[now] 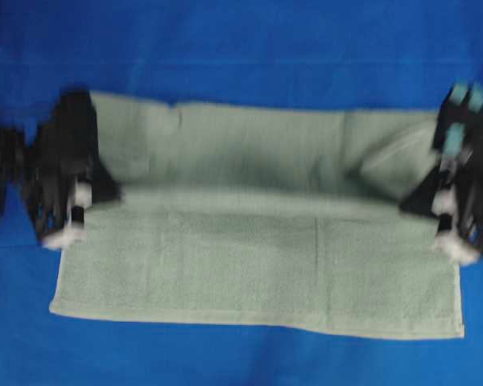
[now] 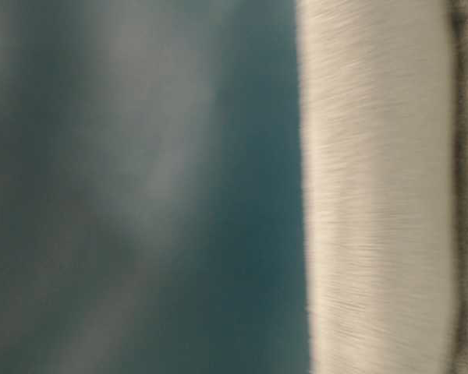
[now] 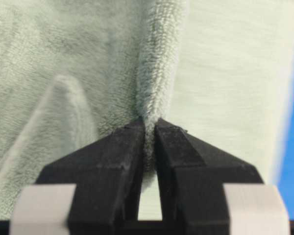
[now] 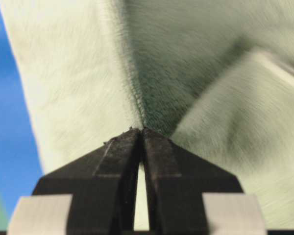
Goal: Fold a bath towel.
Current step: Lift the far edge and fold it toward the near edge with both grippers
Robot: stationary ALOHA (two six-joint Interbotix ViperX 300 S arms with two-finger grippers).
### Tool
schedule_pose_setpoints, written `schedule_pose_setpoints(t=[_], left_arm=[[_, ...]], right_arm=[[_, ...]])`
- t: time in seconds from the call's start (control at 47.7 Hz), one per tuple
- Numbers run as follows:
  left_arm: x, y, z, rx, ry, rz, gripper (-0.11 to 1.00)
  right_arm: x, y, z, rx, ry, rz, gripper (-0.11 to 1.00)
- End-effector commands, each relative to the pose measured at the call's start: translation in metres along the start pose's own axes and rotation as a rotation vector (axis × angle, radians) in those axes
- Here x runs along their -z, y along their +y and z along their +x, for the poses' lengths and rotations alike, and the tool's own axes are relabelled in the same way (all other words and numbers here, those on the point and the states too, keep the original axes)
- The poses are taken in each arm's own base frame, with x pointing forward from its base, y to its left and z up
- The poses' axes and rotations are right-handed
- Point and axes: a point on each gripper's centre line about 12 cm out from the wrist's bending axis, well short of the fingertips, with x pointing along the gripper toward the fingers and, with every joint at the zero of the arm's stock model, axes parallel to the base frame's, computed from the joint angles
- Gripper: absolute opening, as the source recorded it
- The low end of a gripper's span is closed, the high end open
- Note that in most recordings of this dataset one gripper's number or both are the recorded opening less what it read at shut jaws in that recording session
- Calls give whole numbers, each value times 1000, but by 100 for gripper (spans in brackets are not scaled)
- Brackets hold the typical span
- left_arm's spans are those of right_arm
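The bath towel [image 1: 258,265], pale sage-green terry, spreads wide across the overhead view. A raised ridge runs left to right across its middle, between the two grippers. My left gripper [image 1: 115,194] is at the ridge's left end. In the left wrist view this gripper [image 3: 150,128] is shut on a pinched fold of the towel [image 3: 157,73]. My right gripper [image 1: 404,207] is at the right end. In the right wrist view it [image 4: 141,131] is shut on a thin edge of the towel [image 4: 78,73]. The table-level view is blurred and shows pale towel cloth [image 2: 374,187] close up.
A bright blue cloth [image 1: 241,48] covers the table all around the towel. The towel's hemmed front edge [image 1: 258,318] lies flat near the front. A turned-over corner [image 1: 390,165] sits by the right gripper.
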Motion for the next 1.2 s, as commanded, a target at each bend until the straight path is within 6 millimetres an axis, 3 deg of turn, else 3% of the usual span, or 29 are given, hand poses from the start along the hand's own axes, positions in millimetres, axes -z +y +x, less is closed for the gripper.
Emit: schedule_pose_setpoints(t=[0.0,0.231,0.441,0.629,1.007,1.07,1.175], left_arm=[[13,-29,11,64,27,10,5],[48,-84,44,124,157,6,5],[66,-126,61,150,230,80,5],[77,-129,76,120,272,70,5],[85,-118,77,107,278,72,5],[83,-119,77,111,272,70,11],[78,-123,72,126,258,81,41]], right_arm=[[11,25,16,-9,64,-6,3],[38,81,64,-21,159,21,3],[55,116,93,-13,204,41,3],[64,112,114,58,230,109,3],[58,100,114,126,158,123,4],[58,100,113,144,160,127,15],[58,101,105,181,163,106,47]])
